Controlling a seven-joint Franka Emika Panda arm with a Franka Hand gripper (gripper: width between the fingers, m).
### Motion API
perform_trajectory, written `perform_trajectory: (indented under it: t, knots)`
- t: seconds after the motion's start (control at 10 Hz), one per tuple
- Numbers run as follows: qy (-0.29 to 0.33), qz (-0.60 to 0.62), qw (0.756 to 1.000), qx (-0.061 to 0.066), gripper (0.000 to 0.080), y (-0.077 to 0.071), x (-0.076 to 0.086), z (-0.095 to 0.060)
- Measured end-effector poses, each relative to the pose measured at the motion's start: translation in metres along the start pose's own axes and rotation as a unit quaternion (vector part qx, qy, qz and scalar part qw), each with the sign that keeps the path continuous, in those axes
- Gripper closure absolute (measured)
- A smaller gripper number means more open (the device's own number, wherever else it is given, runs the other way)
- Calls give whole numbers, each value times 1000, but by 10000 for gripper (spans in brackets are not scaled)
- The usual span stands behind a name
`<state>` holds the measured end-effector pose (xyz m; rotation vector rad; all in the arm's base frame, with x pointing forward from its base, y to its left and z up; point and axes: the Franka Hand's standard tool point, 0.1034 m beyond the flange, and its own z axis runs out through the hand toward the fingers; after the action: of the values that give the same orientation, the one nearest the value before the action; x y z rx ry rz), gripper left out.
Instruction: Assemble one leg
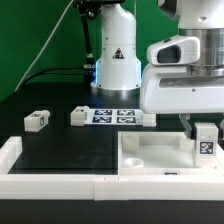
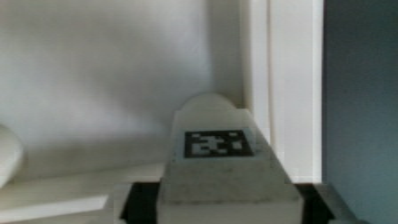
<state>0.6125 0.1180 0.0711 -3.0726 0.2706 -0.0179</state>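
My gripper is shut on a leg, a small white post with a black-and-white tag, and holds it upright over the near right corner of the large white square plate. In the wrist view the leg stands between my two dark fingertips, close to the plate's raised edge. A second leg lies loose on the black table at the exterior view's left. Whether the held leg touches the plate is hidden.
The marker board lies behind the plate in the middle. A white rail runs along the front and left edge of the table. The robot's base stands at the back.
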Motion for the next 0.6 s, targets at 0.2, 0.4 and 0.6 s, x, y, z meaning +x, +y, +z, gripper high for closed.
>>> perform_trajectory:
  t: [0.2,0.4,0.6]
  knots:
    - [1,89,996,-2,509,1,0,0]
    - [4,138,990,-9,508,10,3,0]
    - [5,149,989,-10,508,11,3,-1]
